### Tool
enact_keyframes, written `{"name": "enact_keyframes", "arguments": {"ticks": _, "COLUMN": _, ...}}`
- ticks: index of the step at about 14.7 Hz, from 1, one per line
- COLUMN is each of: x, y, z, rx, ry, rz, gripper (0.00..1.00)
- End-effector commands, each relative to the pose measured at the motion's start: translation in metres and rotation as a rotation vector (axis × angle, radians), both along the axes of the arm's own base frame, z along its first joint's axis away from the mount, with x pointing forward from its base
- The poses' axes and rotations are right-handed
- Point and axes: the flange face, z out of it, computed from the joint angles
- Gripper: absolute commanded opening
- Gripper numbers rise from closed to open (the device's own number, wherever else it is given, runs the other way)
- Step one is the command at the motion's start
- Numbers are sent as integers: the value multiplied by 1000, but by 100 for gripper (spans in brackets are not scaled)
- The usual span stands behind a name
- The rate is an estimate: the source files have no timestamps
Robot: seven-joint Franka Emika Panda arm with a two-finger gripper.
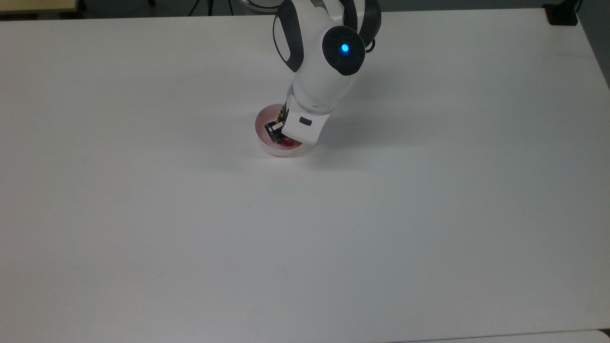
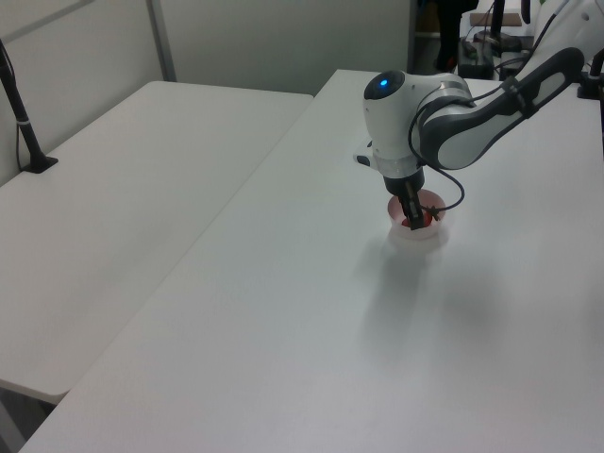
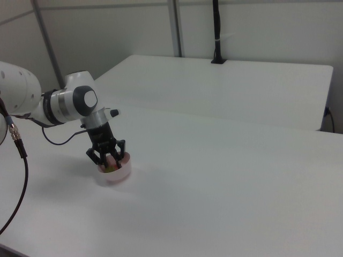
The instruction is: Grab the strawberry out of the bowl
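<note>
White tabletop all around, and near its middle the gripper reaches down into the bowl with its fingers closed on the strawberry lying inside, a light, glossy, probably slippery thing best pinched gently across its broad middle.

Table showing plain white, no pattern. Bowl showing pale pink, plain sides. Strawberry showing glossy red inside it. Arm showing white shell with dark grey joint bands and a glowing blue light on a black cap. End effector showing black fingers. Cable hanging black in the right view.
</note>
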Motion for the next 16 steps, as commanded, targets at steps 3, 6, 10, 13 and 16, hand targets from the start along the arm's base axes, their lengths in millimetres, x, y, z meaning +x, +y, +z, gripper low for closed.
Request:
{"name": "enact_keyframes", "arguments": {"ticks": 3, "x": -4, "y": -13, "z": 32, "rx": 31, "ry": -21, "rz": -56, "gripper": 13}}
{"name": "enact_keyframes", "arguments": {"ticks": 6, "x": -7, "y": -28, "z": 58, "rx": 30, "ry": -29, "rz": -93, "gripper": 13}}
{"name": "enact_keyframes", "arguments": {"ticks": 10, "x": -13, "y": -79, "z": 105, "rx": 30, "ry": -51, "rz": -202, "gripper": 13}}
{"name": "enact_keyframes", "arguments": {"ticks": 13, "x": -14, "y": -157, "z": 114, "rx": 26, "ry": -57, "rz": -283, "gripper": 13}}
{"name": "enact_keyframes", "arguments": {"ticks": 16, "x": -5, "y": -243, "z": 105, "rx": 36, "ry": -158, "rz": -302, "gripper": 13}}
